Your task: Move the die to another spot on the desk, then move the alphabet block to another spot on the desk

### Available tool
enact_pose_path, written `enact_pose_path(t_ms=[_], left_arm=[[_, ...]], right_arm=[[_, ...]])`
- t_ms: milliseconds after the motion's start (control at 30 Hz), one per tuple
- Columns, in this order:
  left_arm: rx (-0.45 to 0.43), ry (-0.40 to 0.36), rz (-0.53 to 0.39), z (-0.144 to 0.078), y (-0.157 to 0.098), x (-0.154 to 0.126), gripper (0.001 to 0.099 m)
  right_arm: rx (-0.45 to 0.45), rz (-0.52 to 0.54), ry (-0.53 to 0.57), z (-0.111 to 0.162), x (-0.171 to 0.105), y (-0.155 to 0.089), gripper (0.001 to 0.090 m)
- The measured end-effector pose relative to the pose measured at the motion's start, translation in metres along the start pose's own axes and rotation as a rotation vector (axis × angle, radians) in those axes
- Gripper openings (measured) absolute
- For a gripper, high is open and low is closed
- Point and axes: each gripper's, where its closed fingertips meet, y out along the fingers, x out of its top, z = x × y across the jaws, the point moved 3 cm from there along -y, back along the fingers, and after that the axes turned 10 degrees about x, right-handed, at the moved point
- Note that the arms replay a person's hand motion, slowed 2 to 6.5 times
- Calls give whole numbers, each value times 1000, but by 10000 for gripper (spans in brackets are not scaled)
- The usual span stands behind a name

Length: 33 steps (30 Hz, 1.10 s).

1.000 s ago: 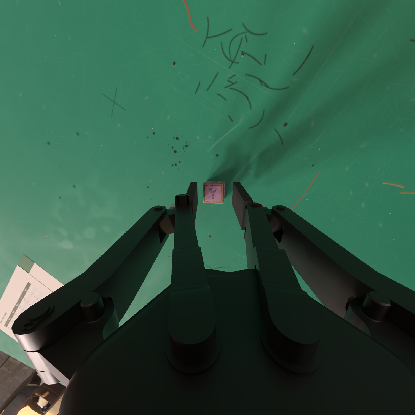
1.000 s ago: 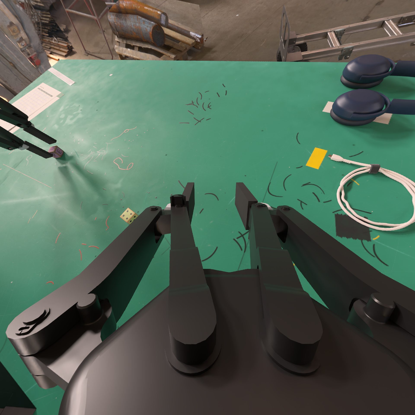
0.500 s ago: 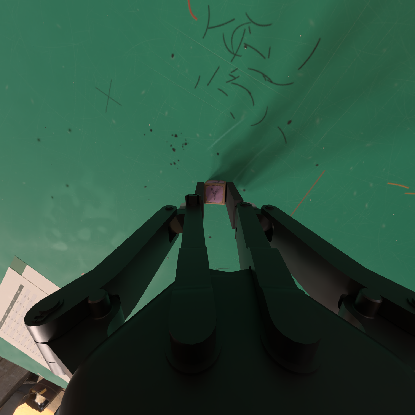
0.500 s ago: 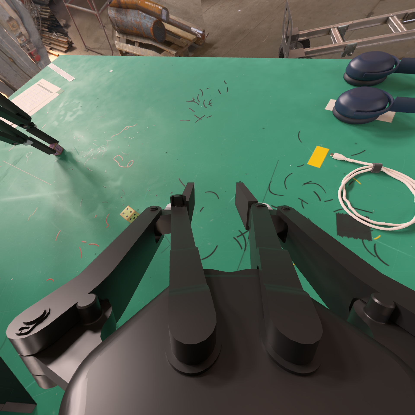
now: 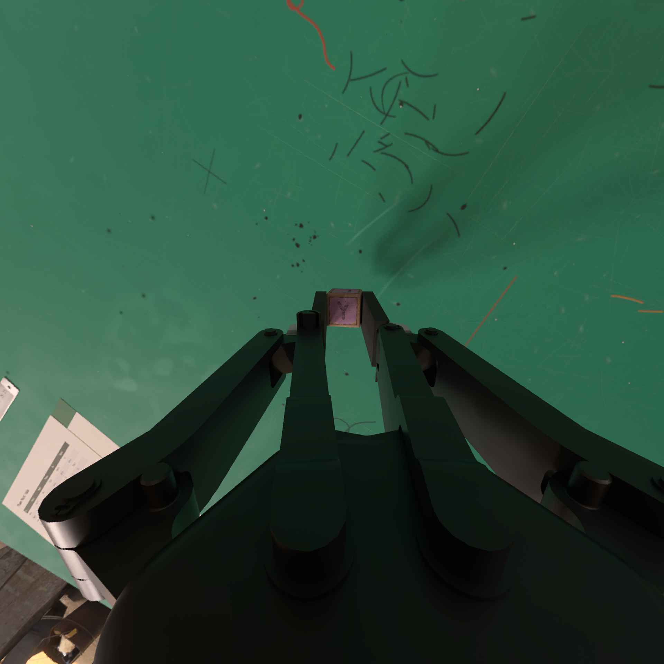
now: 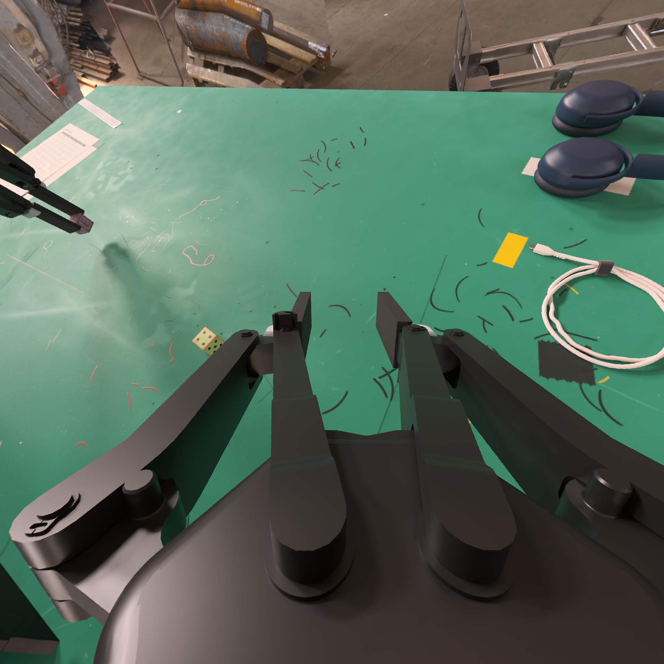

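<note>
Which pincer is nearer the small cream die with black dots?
Right. The right pincer hangs open just beside the cream die; the left pincer is farther away.

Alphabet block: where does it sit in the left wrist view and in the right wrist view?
Left wrist view: alphabet block at centre, clamped between the left gripper fingers.
Right wrist view: far left, mid-height, at the tips of that same gripper, above the desk.
Shared landmark: the white printed sheet near the desk's edge.

The left gripper [image 5: 344, 309] was dark, matte black, with long slender linkage bars, round pivot joints and small screw heads. The right gripper [image 6: 343, 312] looked charcoal grey, with flat rectangular pads [image 6: 390, 313] and a black swirl marking on one knuckle.
</note>
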Motion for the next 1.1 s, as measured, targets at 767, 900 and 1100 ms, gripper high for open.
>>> enact_pose_path(t_ms=[767, 900, 1100], left_arm=[[208, -34, -283, 37, -112, 54, 261], [216, -17, -329, 33, -132, 71, 261], [199, 32, -375, 17, -153, 99, 261]], right_arm=[[6, -19, 4, 1, 2, -2, 488], [5, -18, 3, 1, 3, -2, 489], [3, -14, -2, 3, 3, -1, 489]])
